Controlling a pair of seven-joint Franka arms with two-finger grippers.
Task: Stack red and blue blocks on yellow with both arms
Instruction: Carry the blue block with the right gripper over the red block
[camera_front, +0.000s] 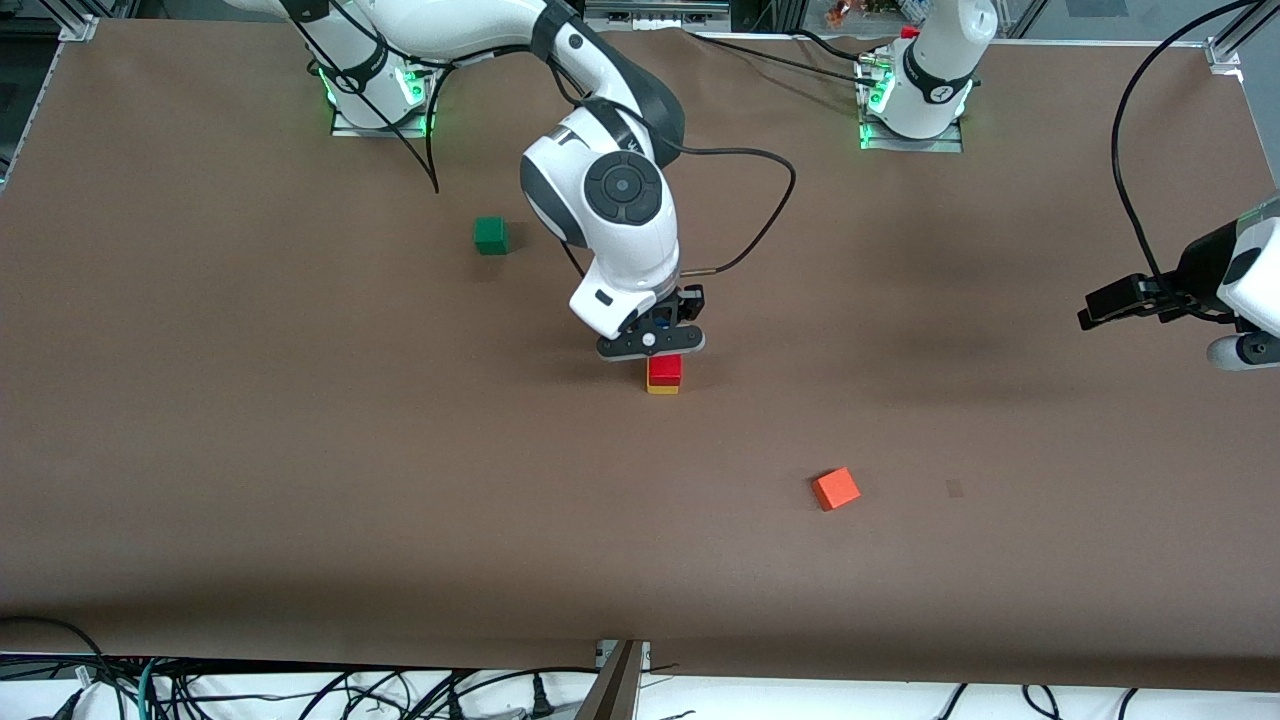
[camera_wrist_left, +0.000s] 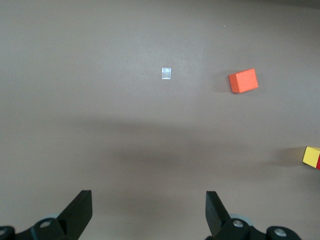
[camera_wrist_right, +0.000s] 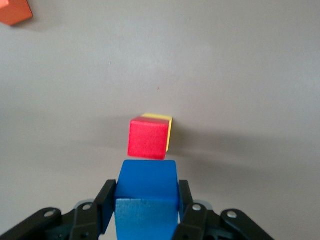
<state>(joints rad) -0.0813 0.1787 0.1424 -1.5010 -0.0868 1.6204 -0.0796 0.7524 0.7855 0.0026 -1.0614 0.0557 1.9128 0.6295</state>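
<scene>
Red cube (camera_front: 664, 368) sits squarely on the yellow cube (camera_front: 662, 388) near the middle of the brown table (camera_front: 300, 450), the two forming a short stack; in the right wrist view the red cube (camera_wrist_right: 147, 138) covers most of the yellow cube (camera_wrist_right: 162, 120) beneath it. Right gripper (camera_front: 652, 341) hovers just over this stack, its fingers (camera_wrist_right: 106, 200) clamped on the blue cube (camera_wrist_right: 147, 197), which hangs in the air above the red one and is not touching it. Left gripper (camera_front: 1095, 318) waits over the table's edge at the left arm's end, well apart from the stack, with its fingers (camera_wrist_left: 80, 210) spread wide and nothing between them. An orange cube (camera_front: 835, 489) lies nearer to the front camera than the stack, toward the left arm's end. A green cube (camera_front: 491, 235) rests farther from that camera, toward the right arm's end. A small pale square mark (camera_wrist_left: 166, 73) shows on the table near the orange cube (camera_wrist_left: 243, 80).
</scene>
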